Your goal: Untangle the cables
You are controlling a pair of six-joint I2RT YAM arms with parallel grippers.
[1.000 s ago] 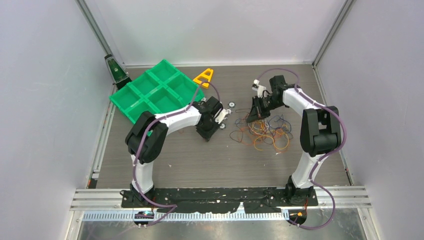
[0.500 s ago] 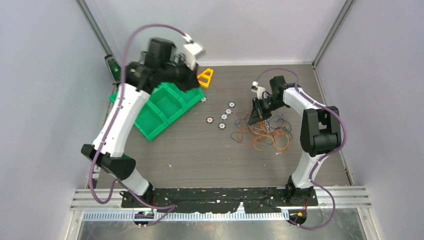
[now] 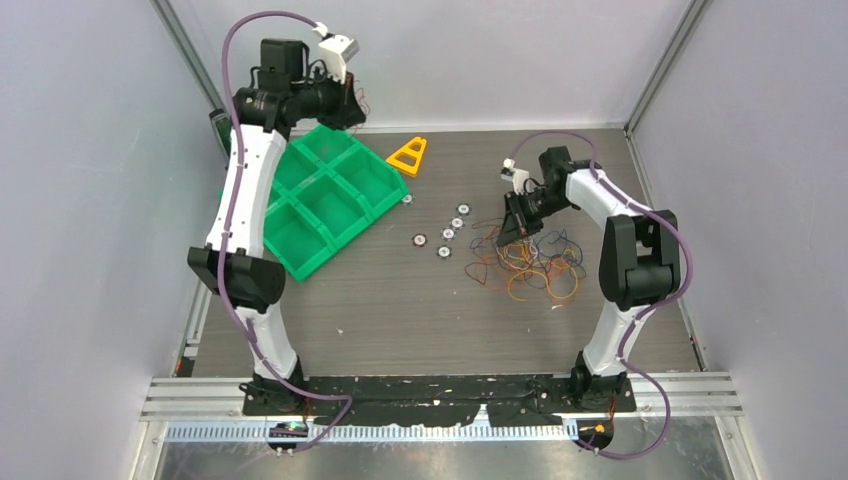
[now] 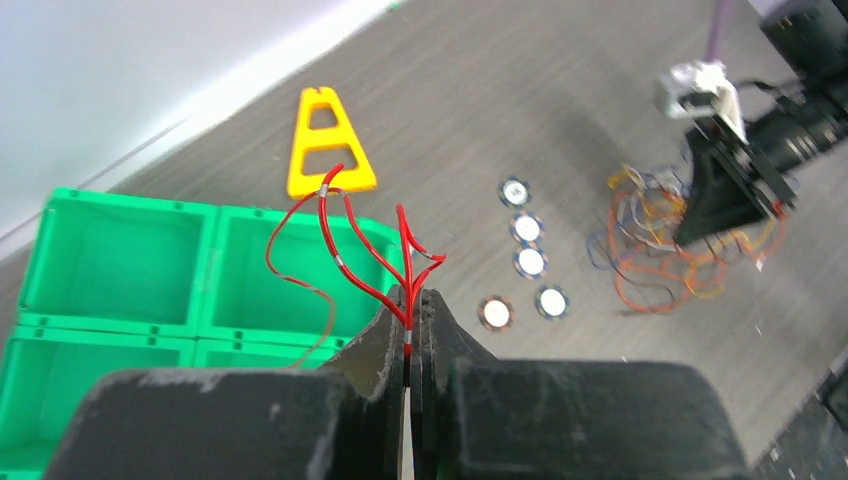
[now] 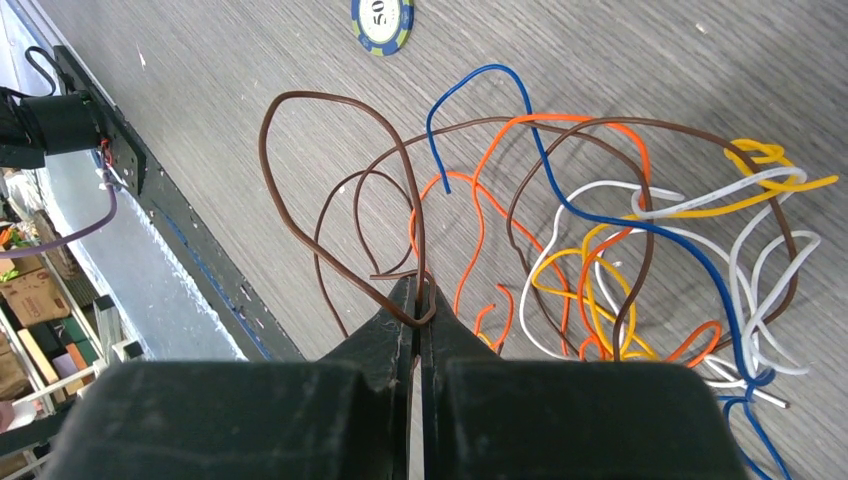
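1. The left gripper (image 4: pixel 408 320) hangs high over the far left corner of the table (image 3: pixel 400 320), above the green tray (image 3: pixel 330 195).
2. Its fingers are pressed together on a red cable (image 4: pixel 337 258), which stands up from the tips in loose kinked loops, clear of the surface.
3. The rest of the cables (image 3: pixel 530 265) lie in a tangled heap towards the right edge, about midway between near and far edges: orange, yellow, white, blue and brown loops crossing one another.
4. The right gripper (image 5: pixel 420 300) is down at the far left side of that heap, its tips pinching a brown cable (image 5: pixel 412 195).
5. Small round discs (image 3: pixel 445 235) lie between tray and heap; a yellow triangle (image 3: pixel 408 156) sits near the far edge.
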